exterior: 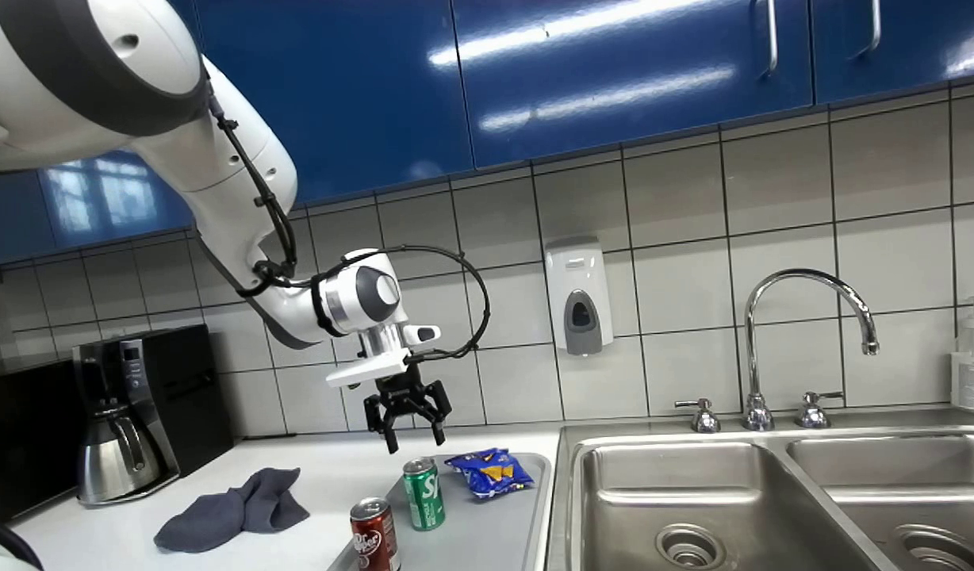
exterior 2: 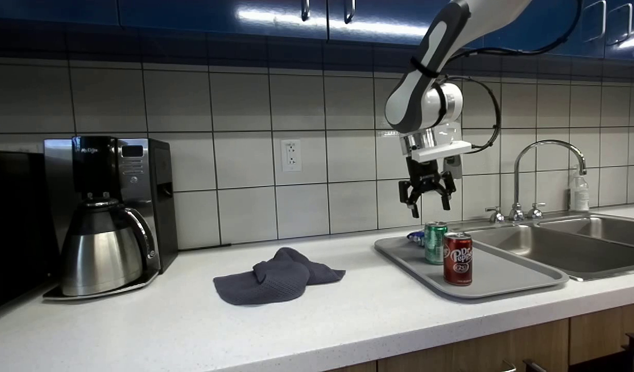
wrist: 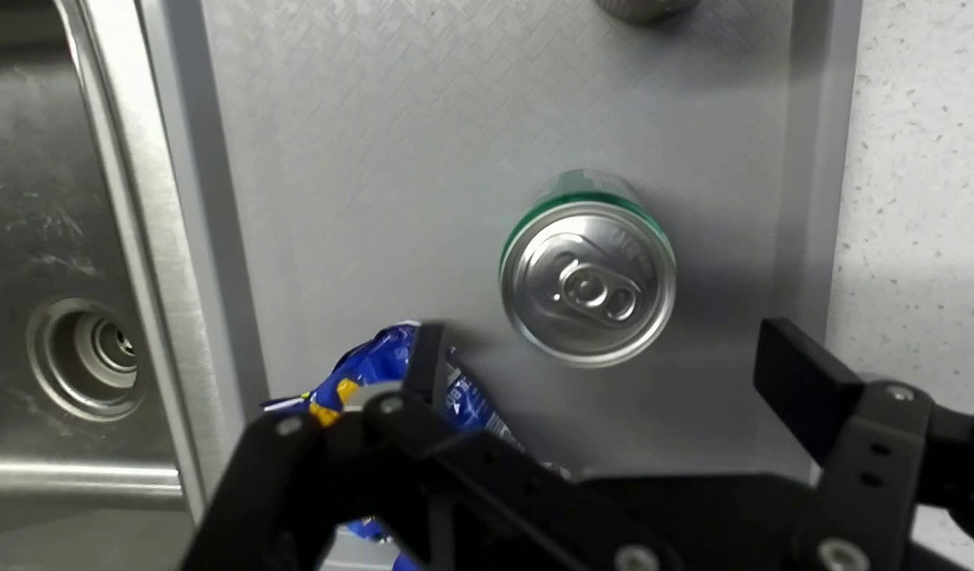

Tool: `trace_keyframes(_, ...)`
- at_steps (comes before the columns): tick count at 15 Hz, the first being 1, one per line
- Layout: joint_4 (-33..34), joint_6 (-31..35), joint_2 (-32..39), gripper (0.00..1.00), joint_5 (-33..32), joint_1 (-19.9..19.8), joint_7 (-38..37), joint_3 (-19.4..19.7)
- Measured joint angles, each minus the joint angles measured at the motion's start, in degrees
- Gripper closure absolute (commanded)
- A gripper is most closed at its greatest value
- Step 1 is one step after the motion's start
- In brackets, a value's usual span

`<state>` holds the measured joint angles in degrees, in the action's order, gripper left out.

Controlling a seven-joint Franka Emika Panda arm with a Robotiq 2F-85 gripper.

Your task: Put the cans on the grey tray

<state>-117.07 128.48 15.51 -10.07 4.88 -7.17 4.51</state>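
Observation:
The grey tray [exterior: 487, 531] lies on the counter beside the sink; it also shows in the other views [exterior 2: 513, 271] [wrist: 360, 174]. A green can [exterior: 425, 500] [exterior 2: 434, 247] stands upright on it; the wrist view shows its silver top [wrist: 588, 281]. A red Dr Pepper can [exterior: 373, 535] [exterior 2: 458, 264] stands upright on the tray, nearer the counter's front. Only a small part of it shows at the wrist view's top edge [wrist: 646, 6]. My gripper [exterior: 416, 440] [exterior 2: 430, 208] [wrist: 602, 357] is open and empty, fingers pointing down, above the green can and apart from it.
A blue snack bag [exterior: 491, 472] [exterior 2: 415, 237] [wrist: 376, 357] lies on the tray behind the green can. A dark grey cloth [exterior: 233, 511] [exterior 2: 278, 279] lies on the counter. A coffee maker [exterior 2: 110, 217], a faucet [exterior: 804, 274] and a steel double sink [exterior: 677, 492] stand around.

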Motion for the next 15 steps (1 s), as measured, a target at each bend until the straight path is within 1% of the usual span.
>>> trace_keyframes(3, -0.85, -0.42, -2.97, 0.0, 0.26, -0.66, 0.94, -0.07)
trace_keyframes(5, -2.84, -0.42, -5.59, 0.0, 0.27, -1.0, 0.94, -0.07)
trace_keyframes(15, -17.66, -0.93, -22.24, 0.0, 0.27, -1.22, 0.6, -0.19)
